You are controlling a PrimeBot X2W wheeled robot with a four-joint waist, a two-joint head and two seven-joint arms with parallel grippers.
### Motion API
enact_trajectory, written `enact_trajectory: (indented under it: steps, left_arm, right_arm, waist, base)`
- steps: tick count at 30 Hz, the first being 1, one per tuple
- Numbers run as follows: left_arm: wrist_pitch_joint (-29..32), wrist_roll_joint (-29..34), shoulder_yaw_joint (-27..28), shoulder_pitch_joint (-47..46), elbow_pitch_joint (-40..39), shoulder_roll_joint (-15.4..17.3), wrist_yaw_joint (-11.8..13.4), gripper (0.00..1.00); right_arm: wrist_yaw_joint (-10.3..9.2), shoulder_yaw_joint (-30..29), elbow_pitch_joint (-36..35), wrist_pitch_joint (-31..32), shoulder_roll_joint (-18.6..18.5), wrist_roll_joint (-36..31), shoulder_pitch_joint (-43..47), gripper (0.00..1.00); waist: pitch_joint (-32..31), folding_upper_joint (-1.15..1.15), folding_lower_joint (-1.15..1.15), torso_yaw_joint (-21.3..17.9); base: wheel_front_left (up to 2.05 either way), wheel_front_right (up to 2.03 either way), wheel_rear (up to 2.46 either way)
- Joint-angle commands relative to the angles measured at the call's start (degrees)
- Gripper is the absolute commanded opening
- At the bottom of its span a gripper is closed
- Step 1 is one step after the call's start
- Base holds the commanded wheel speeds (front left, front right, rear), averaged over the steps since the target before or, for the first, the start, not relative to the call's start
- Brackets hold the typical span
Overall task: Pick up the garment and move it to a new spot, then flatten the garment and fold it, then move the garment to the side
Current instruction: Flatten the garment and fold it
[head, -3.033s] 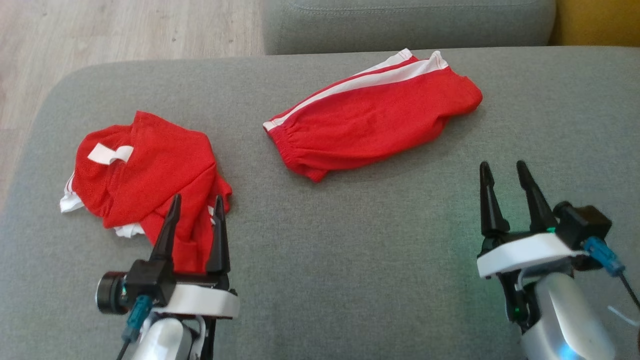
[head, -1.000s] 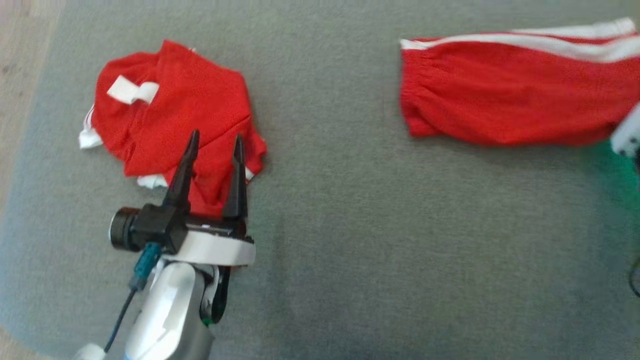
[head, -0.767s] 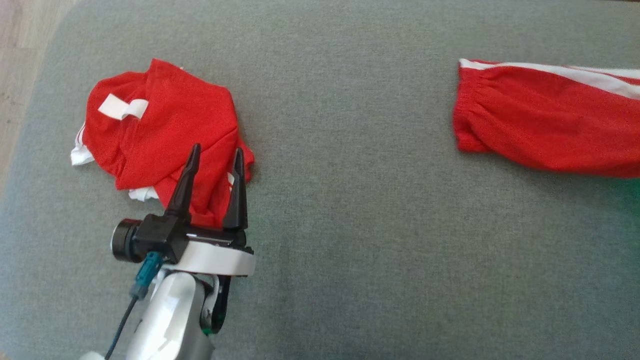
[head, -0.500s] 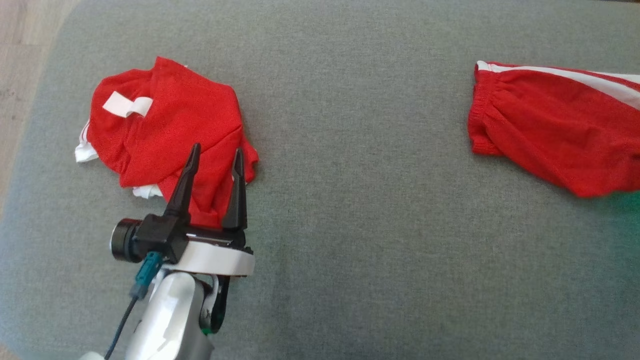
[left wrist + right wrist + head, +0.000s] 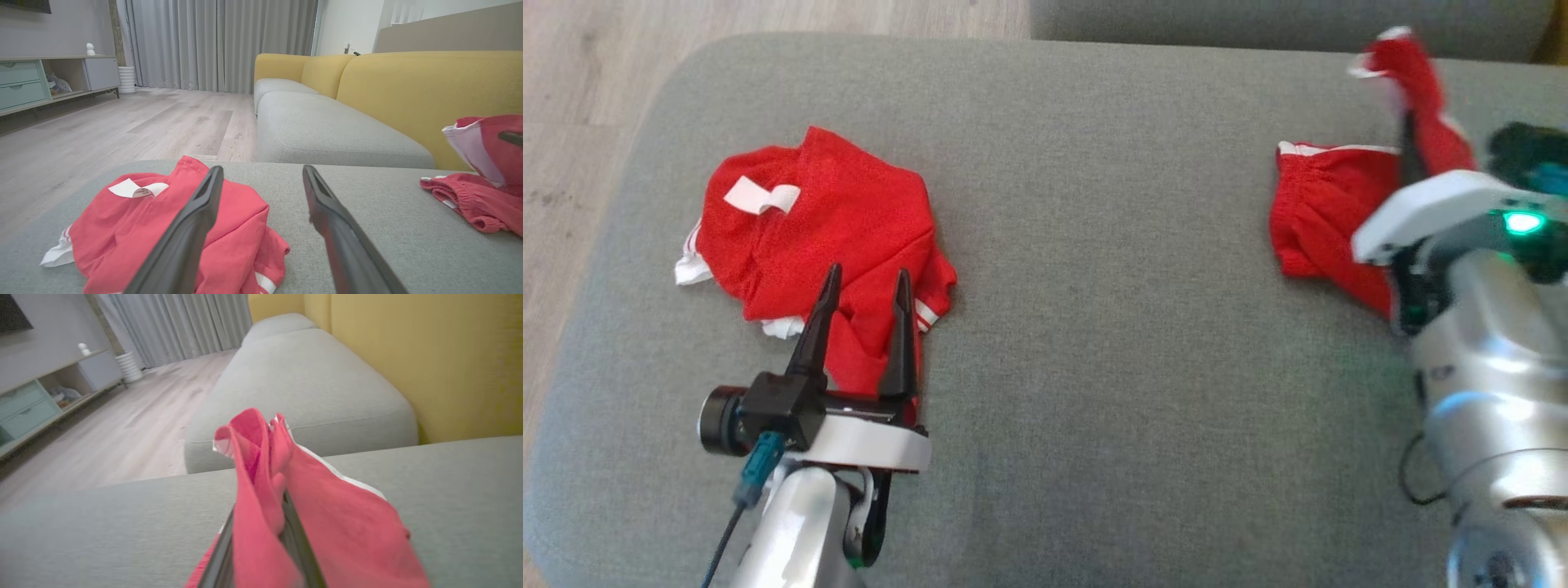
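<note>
The garment (image 5: 1319, 237), red with white side stripes, lies at the right of the grey cushion (image 5: 1135, 343). One end of it is lifted off the cushion in my right gripper (image 5: 1410, 122), which is shut on it. In the right wrist view the red cloth (image 5: 339, 522) drapes over both fingers of that gripper (image 5: 278, 498). The left wrist view has its raised end (image 5: 490, 143) at the far right. My left gripper (image 5: 867, 273) stands open at the near edge of a second, crumpled red garment (image 5: 825, 212), holding nothing.
The crumpled garment (image 5: 143, 220) with a white label lies near the cushion's left edge, beyond which is wooden floor (image 5: 572, 98). Another grey seat (image 5: 327, 130) and a yellow sofa back (image 5: 429, 90) stand behind. Bare cushion stretches between the two garments.
The head camera has shifted. My right gripper, open three seconds ago, has come back into view shut on the striped garment with one end raised. The left gripper has stayed open by the crumpled garment.
</note>
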Motion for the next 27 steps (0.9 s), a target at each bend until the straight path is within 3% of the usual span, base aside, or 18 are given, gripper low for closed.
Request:
enact_trajectory:
  steps: [1,9,13,14,15,22,27]
  left_arm:
    - [-0.28,0.54,2.18,-0.98,-1.72,0.49,-0.06,1.00]
    - [-0.28,0.66,2.70,-0.27,-1.89,0.49,-0.09,1.00]
    - [-0.28,0.66,2.91,-0.11,-1.73,0.49,-0.09,1.00]
    - [-0.28,0.66,2.95,-0.09,-1.69,0.49,-0.10,1.00]
    - [-0.28,0.65,3.02,-0.06,-1.68,0.49,-0.08,1.00]
    - [-0.28,1.05,3.24,-0.14,-2.54,0.49,-0.51,1.00]
    - [-0.28,1.10,3.47,0.08,-4.11,0.49,-0.64,1.00]
  right_arm:
    - [-0.05,2.35,-2.44,-0.65,1.11,1.18,-0.72,0.00]
    - [-0.05,14.09,-3.43,0.76,3.04,5.59,4.69,0.00]
    - [-0.05,18.08,-1.66,0.45,2.91,3.98,6.31,0.00]
    - [-0.05,18.72,-1.21,-0.12,2.73,3.04,6.53,0.85]
    - [-0.05,18.94,-0.73,-0.58,2.77,2.51,6.71,1.00]
    - [-0.05,17.36,-2.40,-3.87,3.35,1.41,8.04,1.00]
    - [-0.05,11.31,-12.57,-4.28,3.47,-0.24,12.23,1.00]
  waist:
    - [-0.40,0.00,0.01,0.21]
    - [-0.87,0.00,0.01,1.10]
    - [-0.85,0.00,0.01,0.87]
    - [-0.90,0.00,0.01,0.74]
    - [-0.95,0.00,0.01,0.51]
    - [-2.44,0.00,0.01,-1.89]
    - [-4.31,0.00,0.01,-4.53]
  base:
    - [0.00,0.00,0.00]
    - [0.00,0.00,0.00]
    - [0.00,0.00,0.00]
    - [0.00,0.00,0.00]
    - [0.00,0.00,0.00]
    - [0.00,0.00,0.00]
    - [0.00,0.00,0.00]
